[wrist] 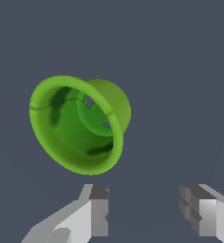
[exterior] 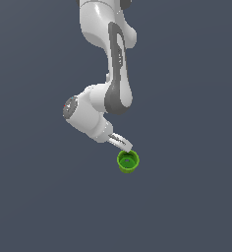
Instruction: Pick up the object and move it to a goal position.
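Note:
The object is a small bright green cup resting on the dark grey floor, its round rim facing up toward the exterior camera. In the wrist view the cup shows its open mouth and narrower base. My gripper hangs just beside the cup's rim, toward the exterior view's left and a little above. Seen from the wrist, the gripper is open. Its two fingertips stand wide apart with nothing between them. The cup lies beyond the fingertips and off to one side, not between them.
The white arm reaches down from the top of the exterior view. A plain dark grey surface surrounds the cup.

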`<state>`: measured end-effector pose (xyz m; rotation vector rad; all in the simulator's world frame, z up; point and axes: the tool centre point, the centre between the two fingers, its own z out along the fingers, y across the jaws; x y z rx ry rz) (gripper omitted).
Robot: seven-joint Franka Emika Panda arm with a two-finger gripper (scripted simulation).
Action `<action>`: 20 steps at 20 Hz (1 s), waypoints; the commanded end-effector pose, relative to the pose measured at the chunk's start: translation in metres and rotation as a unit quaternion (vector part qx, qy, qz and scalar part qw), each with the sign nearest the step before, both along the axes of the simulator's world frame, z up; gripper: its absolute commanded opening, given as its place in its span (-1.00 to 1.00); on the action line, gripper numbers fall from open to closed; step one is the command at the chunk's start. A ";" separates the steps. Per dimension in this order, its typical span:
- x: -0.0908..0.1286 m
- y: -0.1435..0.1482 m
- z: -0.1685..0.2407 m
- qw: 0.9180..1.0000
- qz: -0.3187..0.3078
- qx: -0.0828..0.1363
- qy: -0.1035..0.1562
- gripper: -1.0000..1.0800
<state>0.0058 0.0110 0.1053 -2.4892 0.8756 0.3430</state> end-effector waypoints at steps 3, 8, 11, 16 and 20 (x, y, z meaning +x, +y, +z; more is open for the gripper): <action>0.004 0.004 -0.008 0.996 -0.063 0.057 0.027 0.23; 0.009 0.006 -0.013 0.985 -0.121 0.112 0.052 0.23; 0.012 0.007 -0.014 0.978 -0.146 0.137 0.063 0.23; 0.016 0.008 -0.015 0.968 -0.175 0.166 0.075 0.23; 0.018 0.008 -0.015 0.963 -0.185 0.177 0.080 0.23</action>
